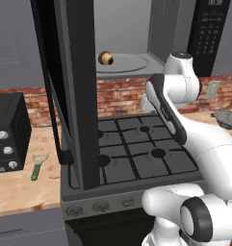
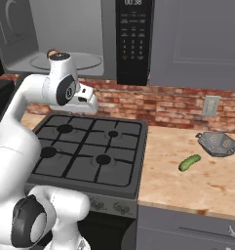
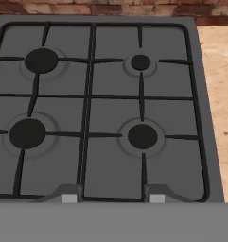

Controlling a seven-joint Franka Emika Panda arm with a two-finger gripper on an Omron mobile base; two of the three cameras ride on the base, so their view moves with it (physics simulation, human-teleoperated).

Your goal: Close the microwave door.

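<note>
Microwave (image 2: 75, 34) sat above stove (image 3: 110, 108), cavity exposed; microwave door (image 1: 76, 91) swung fully out toward room, edge-on over stove's front left corner, bar handle (image 1: 55, 110) on its outer face. Gripper (image 3: 109, 198) hovered above stove's front edge, pointing down; fingertips well apart, nothing held. Small brown item (image 1: 106, 58) lay on turntable. Risk, judged: hand was far right of door, so sweep across could clip door edge or push near hinge, leaving door ajar

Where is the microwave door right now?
The microwave door stands swung wide open at the left of the left base view, edge-on, over the stove's left side, toaster oven further left.
</note>
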